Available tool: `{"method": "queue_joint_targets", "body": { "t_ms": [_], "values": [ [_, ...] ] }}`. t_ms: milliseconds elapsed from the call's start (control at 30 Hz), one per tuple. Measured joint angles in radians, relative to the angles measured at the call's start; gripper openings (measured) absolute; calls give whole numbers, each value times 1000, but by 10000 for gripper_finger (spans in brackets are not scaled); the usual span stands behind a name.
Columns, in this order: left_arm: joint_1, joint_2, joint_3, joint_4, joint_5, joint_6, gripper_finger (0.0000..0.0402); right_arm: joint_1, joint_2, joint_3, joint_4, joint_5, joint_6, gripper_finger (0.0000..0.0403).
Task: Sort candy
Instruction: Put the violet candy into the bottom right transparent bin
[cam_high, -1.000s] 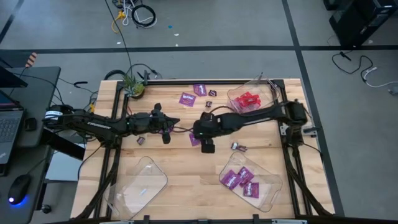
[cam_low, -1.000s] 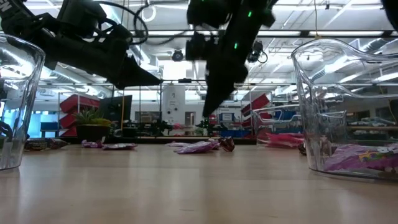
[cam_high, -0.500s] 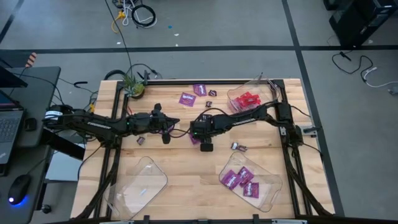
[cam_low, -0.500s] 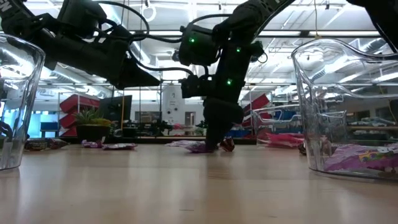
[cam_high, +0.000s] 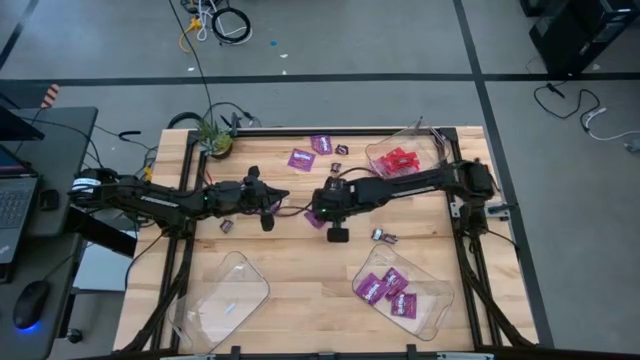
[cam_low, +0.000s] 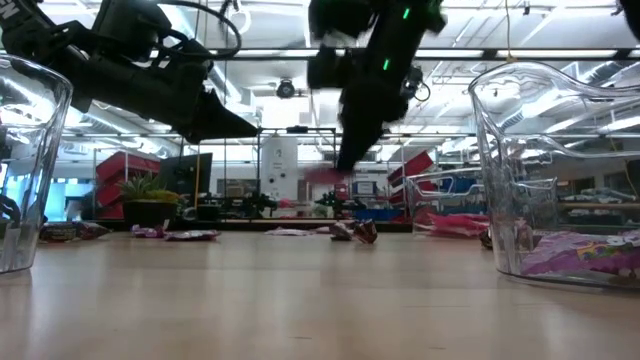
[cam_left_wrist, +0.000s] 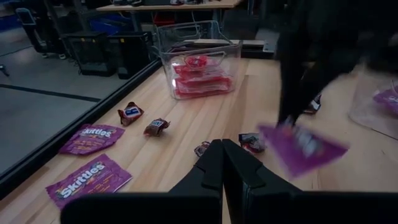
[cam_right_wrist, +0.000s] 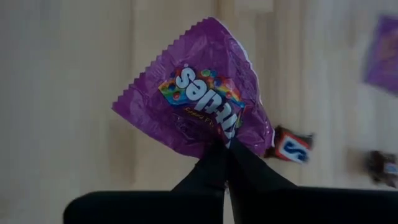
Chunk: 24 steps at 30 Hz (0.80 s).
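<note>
Right end effector: pinching the purple packet by one edge, lifted off the table near its middle.
Left end effector: pressed together, empty, hovering nearby.
Destination: likely the tray of purple packets.
Advice: carry level and slowly; the thin edge grip may slip.

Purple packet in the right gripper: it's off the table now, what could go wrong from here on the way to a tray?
The right gripper is shut on only the edge of the purple packet, which hangs loose, so it may slip out or swing during the carry.

The left gripper, shut, waits close beside it at mid-table; the two arms could brush.

The tray with purple packets has tall walls; the dangling packet might catch the rim rather than drop in.
</note>
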Motion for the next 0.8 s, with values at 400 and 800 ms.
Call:
{"method": "queue_joint_targets", "body": {
  "t_ms": [400,800],
  "values": [
    [0,0,0,-2,0,-4,3,157,-267,1,-233,-42,204,1],
    [0,0,0,-2,0,-22,3,389,-337,1,-395,-51,536,0]
  ]
}}
